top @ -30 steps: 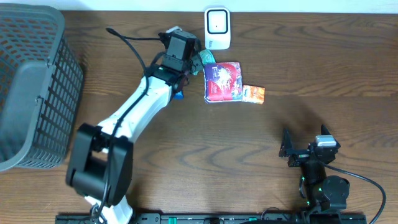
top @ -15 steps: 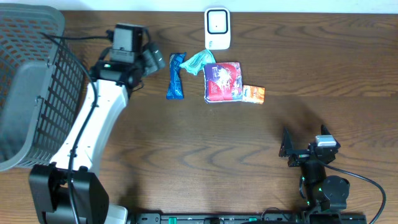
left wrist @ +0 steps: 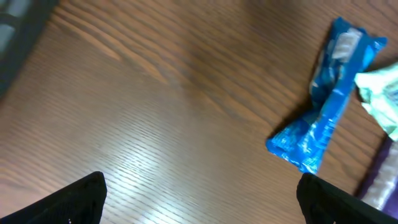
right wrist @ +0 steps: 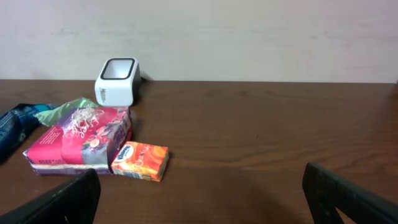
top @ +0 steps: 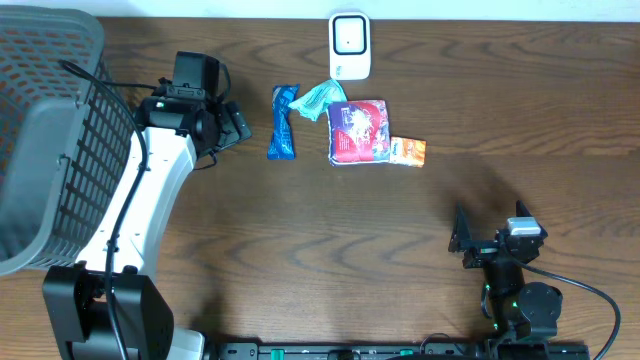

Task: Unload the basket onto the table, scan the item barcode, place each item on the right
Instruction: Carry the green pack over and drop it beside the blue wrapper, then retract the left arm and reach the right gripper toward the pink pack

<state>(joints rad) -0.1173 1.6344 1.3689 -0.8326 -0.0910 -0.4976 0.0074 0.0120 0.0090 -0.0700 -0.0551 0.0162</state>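
Blue packet [top: 283, 122] beside open left tool [top: 238, 124]

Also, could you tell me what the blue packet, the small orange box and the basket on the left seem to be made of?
Blue packet: likely plastic film wrapper, glossy; it crinkles and catches highlights.
Small orange box: probably printed cardboard, smooth with a slight sheen; crisp edges and flat faces.
Basket: apparently moulded plastic, matte grey; its walls form a regular open grid.

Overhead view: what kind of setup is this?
Likely a mock retail checkout bench: a white barcode scanner at the wooden table's far edge, packaged snacks lying beside it, and a grey shopping basket at the left.
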